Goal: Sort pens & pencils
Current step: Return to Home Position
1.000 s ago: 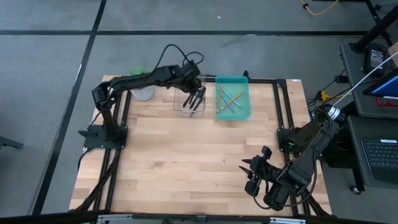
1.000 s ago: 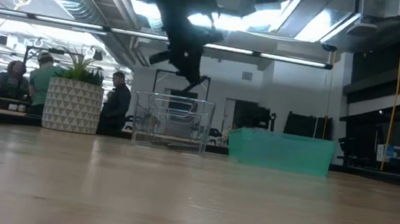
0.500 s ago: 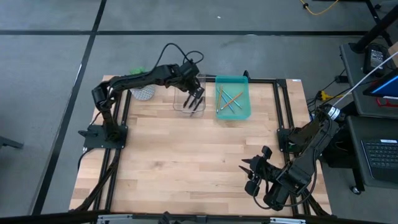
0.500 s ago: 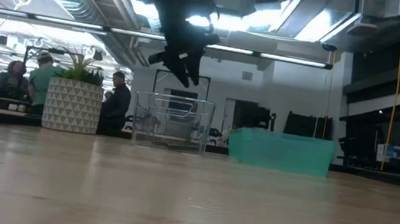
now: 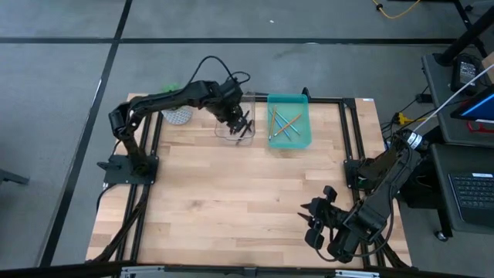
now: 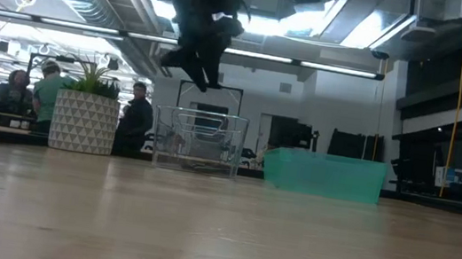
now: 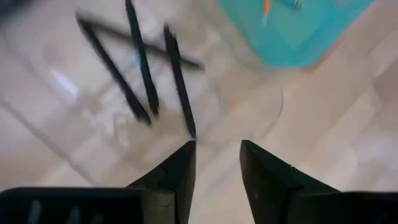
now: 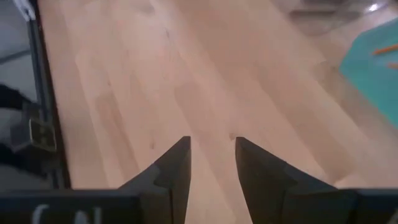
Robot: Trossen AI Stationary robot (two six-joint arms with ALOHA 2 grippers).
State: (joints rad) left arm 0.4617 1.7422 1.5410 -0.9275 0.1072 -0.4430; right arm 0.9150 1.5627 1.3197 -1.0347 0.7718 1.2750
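Hovering above the clear plastic bin (image 6: 198, 141) at the upper middle of the high view, the left gripper (image 7: 216, 146) is empty, its dark fingers a narrow gap apart. Thin black pens (image 7: 144, 71) lie crossed inside that bin; orange and light blue pencils (image 5: 284, 126) lie in the teal tray (image 5: 302, 140) just right of it. Retreating well means rising clear of the bin's rim before swinging away. The right gripper (image 5: 313, 224) waits at lower right, fingers slightly apart.

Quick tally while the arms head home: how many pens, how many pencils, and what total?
Pens, black, in the transparent bin: 4
Pencils, orange and light blue, in the teal bin: about 4, too small to count for certain
Total: about 8
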